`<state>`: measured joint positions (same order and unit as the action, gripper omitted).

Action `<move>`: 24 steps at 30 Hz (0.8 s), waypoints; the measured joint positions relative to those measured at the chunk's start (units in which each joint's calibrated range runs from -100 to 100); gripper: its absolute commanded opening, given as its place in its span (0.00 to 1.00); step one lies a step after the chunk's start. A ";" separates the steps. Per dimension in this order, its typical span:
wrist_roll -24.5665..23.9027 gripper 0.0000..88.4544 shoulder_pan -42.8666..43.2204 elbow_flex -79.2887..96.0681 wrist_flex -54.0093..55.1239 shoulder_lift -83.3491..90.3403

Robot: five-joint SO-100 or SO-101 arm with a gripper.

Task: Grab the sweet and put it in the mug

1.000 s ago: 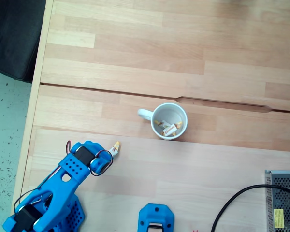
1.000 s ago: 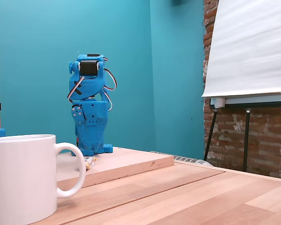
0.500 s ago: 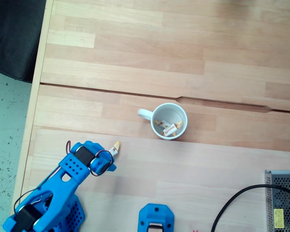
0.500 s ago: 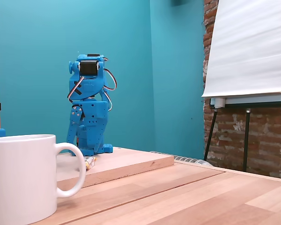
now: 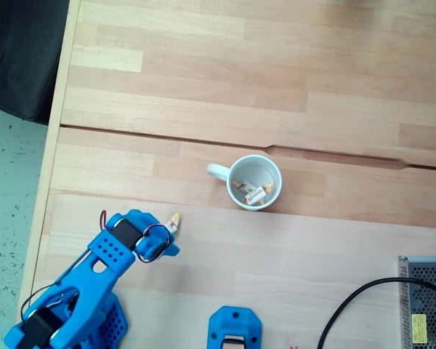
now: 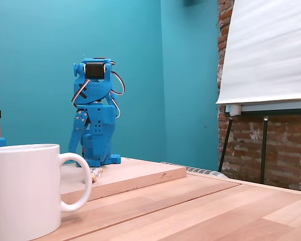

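In a fixed view from above, the sweet (image 5: 174, 220) lies on the wood just off the tip of my folded blue arm (image 5: 123, 243), well left of and below the white mug (image 5: 273, 190). Several wrapped candies lie inside the mug. In a fixed view from table level, the mug (image 6: 22, 191) stands large in front, handle to the right. The sweet (image 6: 95, 174) rests on the raised board behind it. My gripper (image 6: 85, 152) hangs pointing down behind and above the sweet, open, with one jaw swung out to the left and nothing between the fingers.
A second blue printed part (image 5: 234, 329) sits at the bottom edge. A metal mesh box (image 5: 425, 305) with a black cable (image 5: 352, 305) is at the bottom right. The table's left edge (image 5: 54, 145) drops to the floor. A flipchart easel (image 6: 266, 60) stands beyond the table.
The gripper's moving jaw has swung outward, opening the gripper. The arm, sweet and mug have stayed where they were.
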<state>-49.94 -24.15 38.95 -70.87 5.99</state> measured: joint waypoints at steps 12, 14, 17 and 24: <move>-2.10 0.32 0.00 2.96 10.25 -0.27; -2.30 0.32 0.00 4.57 12.04 -0.27; -2.49 0.33 0.74 7.17 14.48 -0.27; -3.17 0.32 4.21 10.04 17.90 -0.27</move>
<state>-53.11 -19.94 48.99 -52.97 5.72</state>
